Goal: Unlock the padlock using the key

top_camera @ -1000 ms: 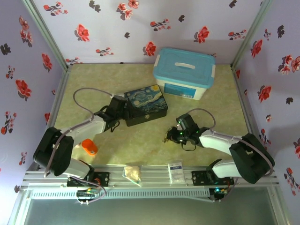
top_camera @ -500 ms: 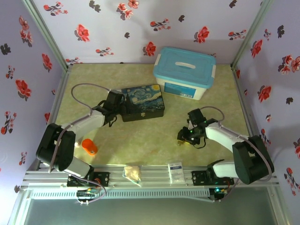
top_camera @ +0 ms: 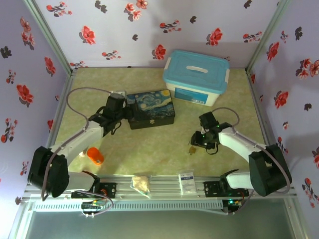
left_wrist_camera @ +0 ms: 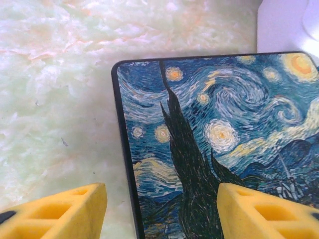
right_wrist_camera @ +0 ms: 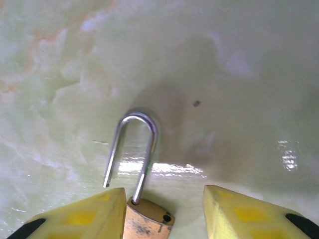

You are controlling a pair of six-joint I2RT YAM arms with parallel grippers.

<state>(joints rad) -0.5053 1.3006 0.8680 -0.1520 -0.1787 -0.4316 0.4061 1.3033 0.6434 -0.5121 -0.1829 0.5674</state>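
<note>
The padlock [right_wrist_camera: 145, 221] lies on the table, a brass body with its silver shackle [right_wrist_camera: 134, 149] swung out, one leg free of the body. My right gripper [right_wrist_camera: 164, 216] is open just above it; the body sits against the left finger and well short of the right one. In the top view the padlock [top_camera: 192, 148] shows as a small speck in front of the right gripper [top_camera: 199, 141]. I cannot make out the key. My left gripper [left_wrist_camera: 159, 214] is open, straddling the left edge of the starry-night tin [left_wrist_camera: 219, 139], also seen from above [top_camera: 130, 112].
The starry-night tin [top_camera: 152, 108] sits at table centre, with a blue-lidded plastic box [top_camera: 196, 77] behind it to the right. An orange plastic piece [top_camera: 94, 156] stands near the left arm's base. Two small packets [top_camera: 141, 183] [top_camera: 186, 182] rest on the front rail.
The right gripper moved right with the padlock, which now lies on the table between open fingers. The tin shifted slightly back and left, and the left arm swung up and back along its left edge.
</note>
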